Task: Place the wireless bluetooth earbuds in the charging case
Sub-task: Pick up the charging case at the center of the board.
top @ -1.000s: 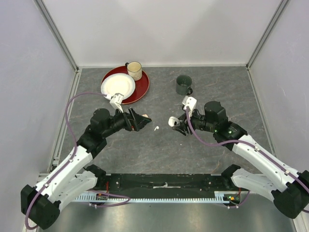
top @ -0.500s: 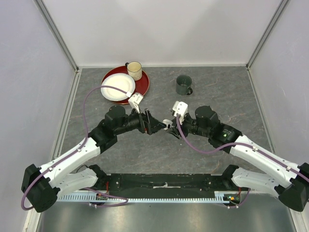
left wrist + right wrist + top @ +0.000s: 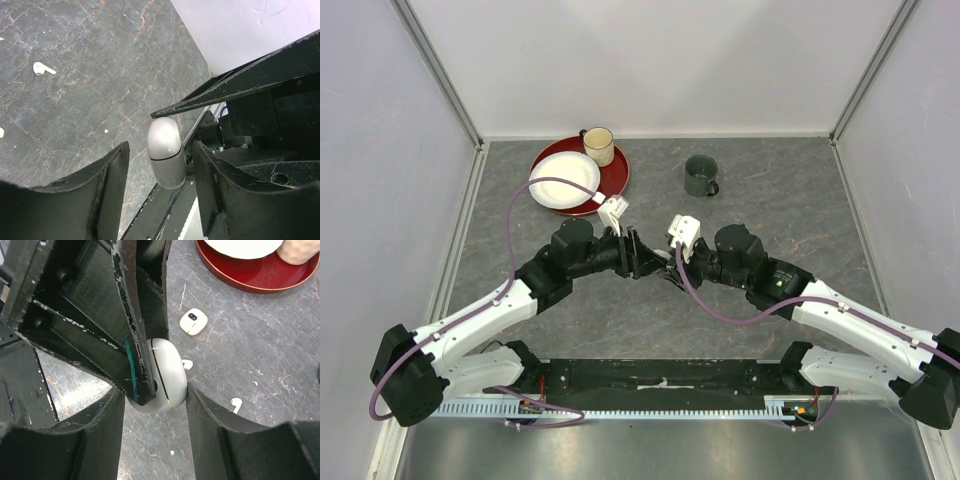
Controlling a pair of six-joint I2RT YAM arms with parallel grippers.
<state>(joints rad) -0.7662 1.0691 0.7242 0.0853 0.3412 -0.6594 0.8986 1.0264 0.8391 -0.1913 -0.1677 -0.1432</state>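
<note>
Left claw (image 3: 642, 256) straddles the charging case (image 3: 165, 150) mid-frame in its own wrist view. A sliver of gap shows on either side, so it is released and grips nothing. The right claw (image 3: 668, 268) is clenched on that same case, one finger lying across its upper end. The lid seam looks closed. The earbuds in view lie loose on the stone table (image 3: 620, 330), none in the case: a white earbud (image 3: 43, 68) at upper left of the left wrist view, the same earbud (image 3: 235, 403) at lower right of the right wrist view, and a second partly hidden behind the case there. The likely trouble is two claws squeezing one smooth, rounded shell across each other, which could twist it or squirt it free. Crowded fingers could also clash, and a dropped case could scatter the earbuds.
</note>
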